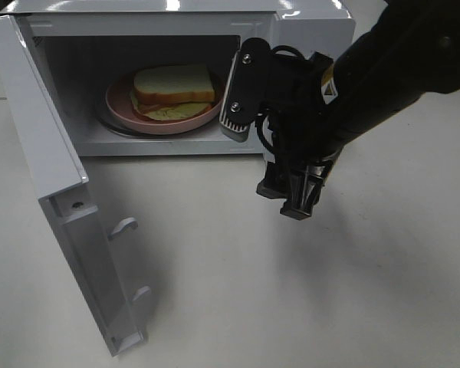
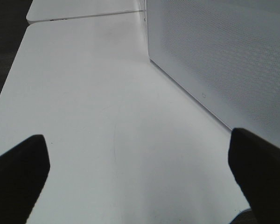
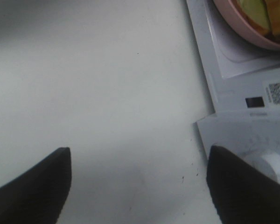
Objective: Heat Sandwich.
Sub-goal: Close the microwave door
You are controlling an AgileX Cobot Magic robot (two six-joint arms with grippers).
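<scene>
The sandwich (image 1: 172,90), toasted bread with pale yellow-green filling, lies on a round pink plate (image 1: 123,107) inside the open white microwave (image 1: 307,23). In the right wrist view the sandwich (image 3: 266,11) and the plate (image 3: 245,30) show at a corner. My right gripper (image 1: 295,192) hangs open and empty above the table just in front of the microwave's right front; its fingers (image 3: 35,186) stand wide apart. My left gripper (image 2: 140,182) is open and empty over bare table beside the microwave's outer wall (image 2: 224,60); it does not show in the exterior view.
The microwave door (image 1: 54,192) stands swung open to the left, reaching toward the table's front. The control knob (image 3: 268,168) is next to my right gripper. The white table (image 1: 215,268) spreads in front. The table's edge (image 2: 11,79) runs beside my left gripper.
</scene>
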